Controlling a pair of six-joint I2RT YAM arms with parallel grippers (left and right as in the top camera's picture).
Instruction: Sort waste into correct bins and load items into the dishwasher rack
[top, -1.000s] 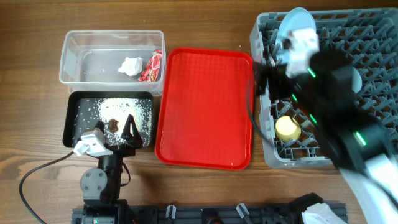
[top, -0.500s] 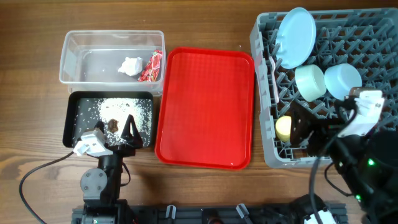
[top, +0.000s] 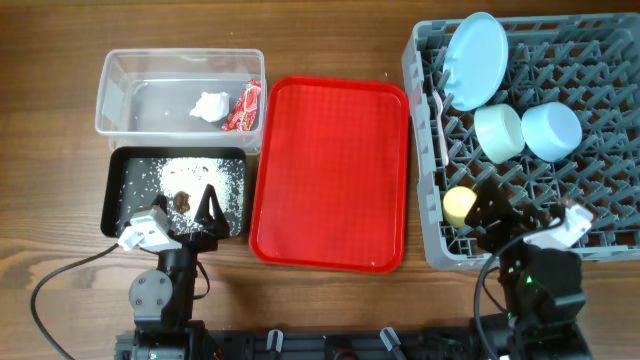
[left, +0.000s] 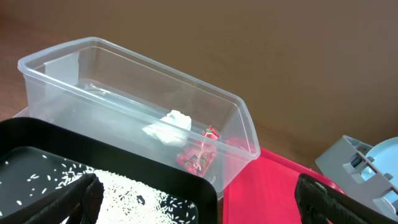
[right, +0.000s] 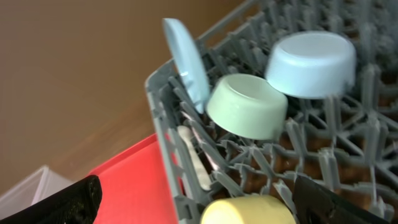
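The grey dishwasher rack (top: 600, 75) holds the pale blue plate (top: 476, 60) on edge, the mint green bowl (top: 499, 132) and the pale blue bowl (top: 551, 131), both upside down, and the yellow cup (top: 460, 206). White cutlery (right: 193, 158) lies along the rack's left wall. The clear tub (top: 130, 90) holds the white tissue (top: 210, 105) and the red sauce packet (top: 242, 106). The black tray (top: 115, 200) holds rice crumbs and brown scraps (top: 182, 200). My left gripper (top: 190, 218) is open and empty at the black tray's near edge. My right gripper (top: 520, 225) is open and empty at the rack's near edge, by the cup.
The flat red serving tray (top: 330, 175) lies bare between the bins and the rack. It also shows in the left wrist view (left: 261, 193) and the right wrist view (right: 137, 180). Both arm bases stand at the table's near edge.
My right arm has drawn back from over the rack to the near right edge, uncovering the plate and bowls. The left arm has not moved.
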